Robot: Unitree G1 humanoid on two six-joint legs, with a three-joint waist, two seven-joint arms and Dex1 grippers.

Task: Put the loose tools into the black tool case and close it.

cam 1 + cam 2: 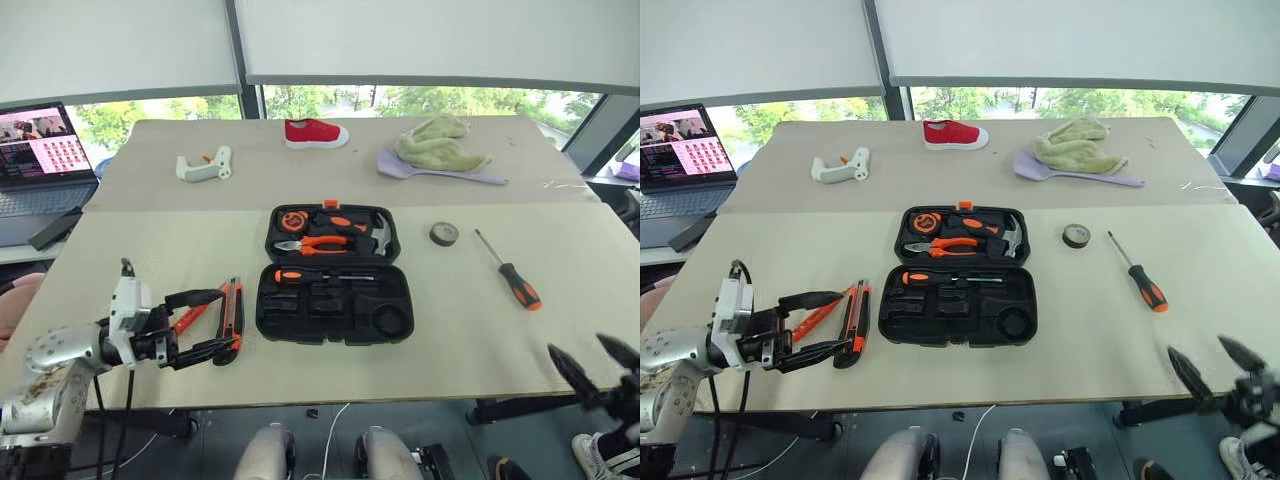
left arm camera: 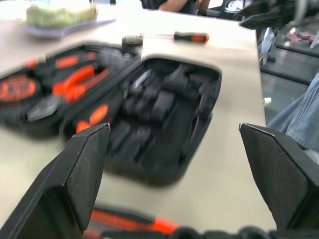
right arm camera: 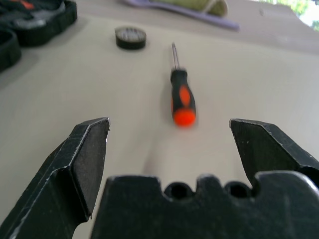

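On the beige table, the black moulded plastic tool case (image 1: 334, 276) lies open holding 1 orange-handled screwdriver (image 1: 322, 275); knife (image 1: 231, 319), tape roll (image 1: 444, 234) and another screwdriver (image 1: 508, 270) remain outside. Both left gripper (image 1: 200, 323) and right gripper (image 3: 169, 144) gape wide, empty.

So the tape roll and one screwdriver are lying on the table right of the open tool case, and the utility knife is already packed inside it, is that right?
Not quite. In the left eye view the utility knife lies on the table left of the open tool case, not inside it. The tape roll and screwdriver do lie to its right.
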